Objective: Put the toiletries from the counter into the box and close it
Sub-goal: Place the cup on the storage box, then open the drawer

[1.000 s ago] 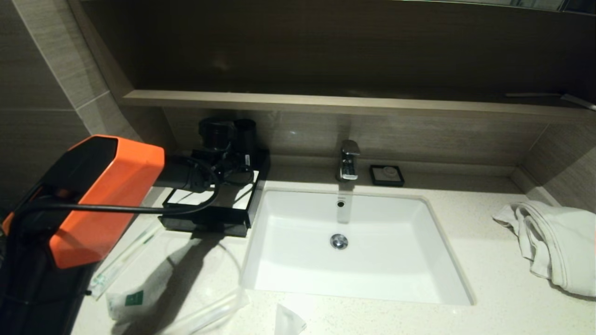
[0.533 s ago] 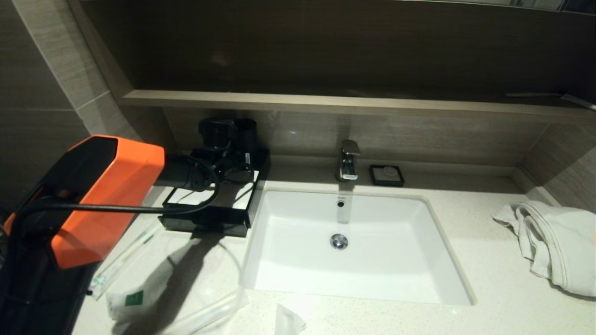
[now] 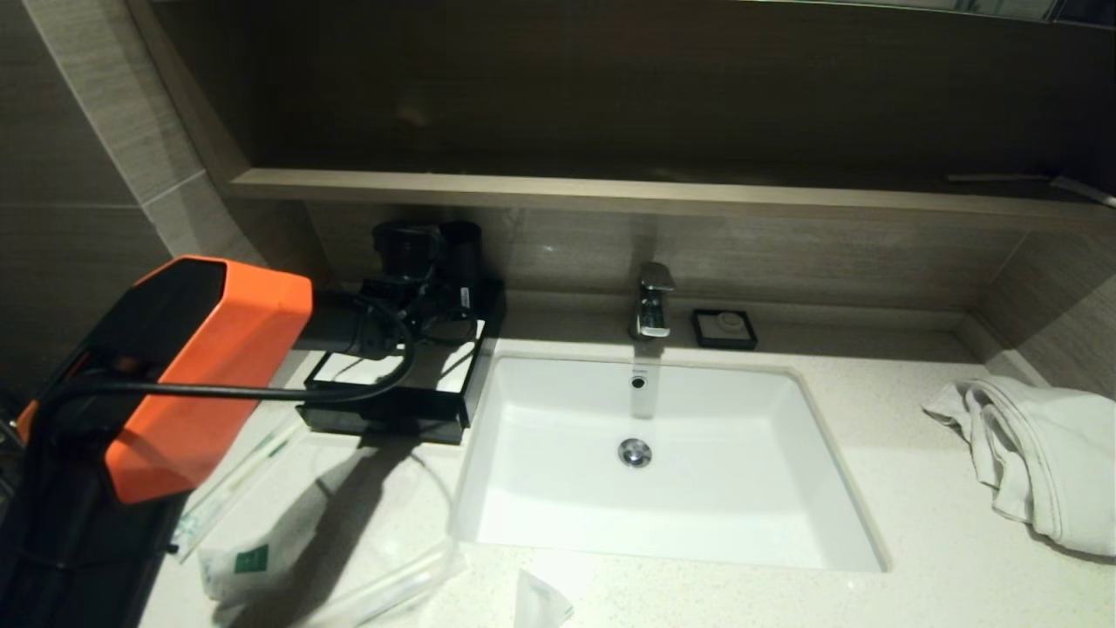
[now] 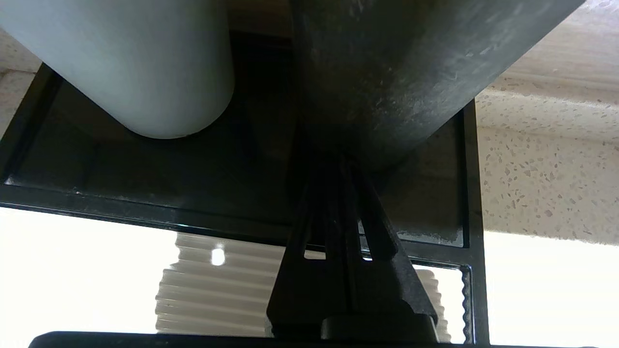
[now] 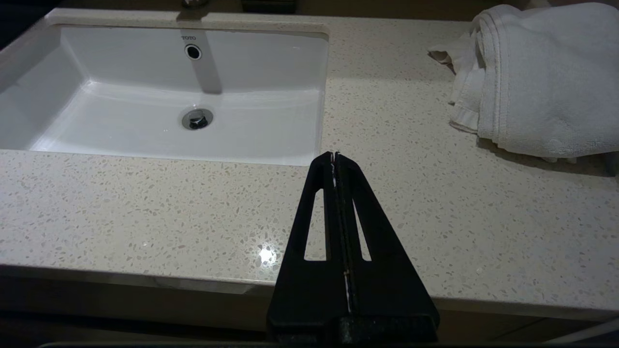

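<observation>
Four toiletries lie on the counter (image 3: pixel 872 523) at its near left: one long thin packet (image 3: pixel 231 484), one pouch with a green square (image 3: pixel 253 558), one clear tube-like wrapper (image 3: pixel 392 589), and one small white pouch (image 3: pixel 536 602) at the front edge. One black box (image 3: pixel 392 406) sits left of the sink (image 3: pixel 654 453), two dark cups (image 3: pixel 436 249) at its back. My left gripper (image 4: pixel 341 162), fingers pressed together and holding nothing, reaches over the box against a cup. My right gripper (image 5: pixel 334 157), pinched closed, idles above the counter's front edge, near one white towel (image 3: pixel 1037 453).
</observation>
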### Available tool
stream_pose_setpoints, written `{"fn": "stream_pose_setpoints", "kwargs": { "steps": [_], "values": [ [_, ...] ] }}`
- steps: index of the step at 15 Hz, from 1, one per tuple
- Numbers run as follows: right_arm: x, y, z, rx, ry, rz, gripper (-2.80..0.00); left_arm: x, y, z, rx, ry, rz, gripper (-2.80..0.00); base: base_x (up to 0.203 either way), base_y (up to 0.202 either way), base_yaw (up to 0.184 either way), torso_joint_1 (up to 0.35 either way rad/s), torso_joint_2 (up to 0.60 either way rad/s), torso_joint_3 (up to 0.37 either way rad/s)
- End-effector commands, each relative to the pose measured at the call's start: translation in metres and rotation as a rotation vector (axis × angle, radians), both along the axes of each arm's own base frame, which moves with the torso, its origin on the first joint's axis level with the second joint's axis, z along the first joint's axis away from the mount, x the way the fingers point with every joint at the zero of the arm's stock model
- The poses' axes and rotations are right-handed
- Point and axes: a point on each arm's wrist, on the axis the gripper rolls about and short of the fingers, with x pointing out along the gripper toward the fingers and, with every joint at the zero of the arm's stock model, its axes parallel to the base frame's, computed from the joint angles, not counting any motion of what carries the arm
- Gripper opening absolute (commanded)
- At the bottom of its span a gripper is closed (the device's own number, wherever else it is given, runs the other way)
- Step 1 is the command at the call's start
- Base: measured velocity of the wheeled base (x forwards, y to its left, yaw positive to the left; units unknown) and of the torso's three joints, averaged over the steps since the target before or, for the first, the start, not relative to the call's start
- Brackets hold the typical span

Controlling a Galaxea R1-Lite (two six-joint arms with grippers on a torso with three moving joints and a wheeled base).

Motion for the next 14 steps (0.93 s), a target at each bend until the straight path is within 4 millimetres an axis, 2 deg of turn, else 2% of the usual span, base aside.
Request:
{"fn": "stream_pose_setpoints", "kwargs": {
  "steps": [1, 4, 7, 10, 14],
  "values": [
    [0.0, 0.0, 0.0, 0.0, 0.0, 0.0, -2.8, 0.0, 0.0, 0.0, -0.003, 0.0, 0.003, -2.8, 0.0, 0.0, 0.0, 0.0, 0.0, 0.0],
    [0.0, 0.0, 0.0, 0.0, 0.0, 0.0, -2.8, -0.008, 0.003, 0.008, -0.008, -0.002, 0.004, -2.8, 0.0, 0.0, 0.0, 0.0, 0.0, 0.0],
    [0.0, 0.0, 0.0, 0.0, 0.0, 0.0, -2.8, -0.029, 0.008, 0.019, -0.02, 0.022, 0.011, -2.8, 0.0, 0.0, 0.0, 0.0, 0.0, 0.0],
    [0.0, 0.0, 0.0, 0.0, 0.0, 0.0, -2.8, -0.062, 0.017, 0.03, -0.013, 0.053, 0.01, -2.8, 0.0, 0.0, 0.0, 0.0, 0.0, 0.0],
    [0.0, 0.0, 0.0, 0.0, 0.0, 0.0, -2.8, -0.112, 0.027, 0.03, -0.01, 0.06, -0.003, -2.8, 0.0, 0.0, 0.0, 0.0, 0.0, 0.0]
  ]
}}
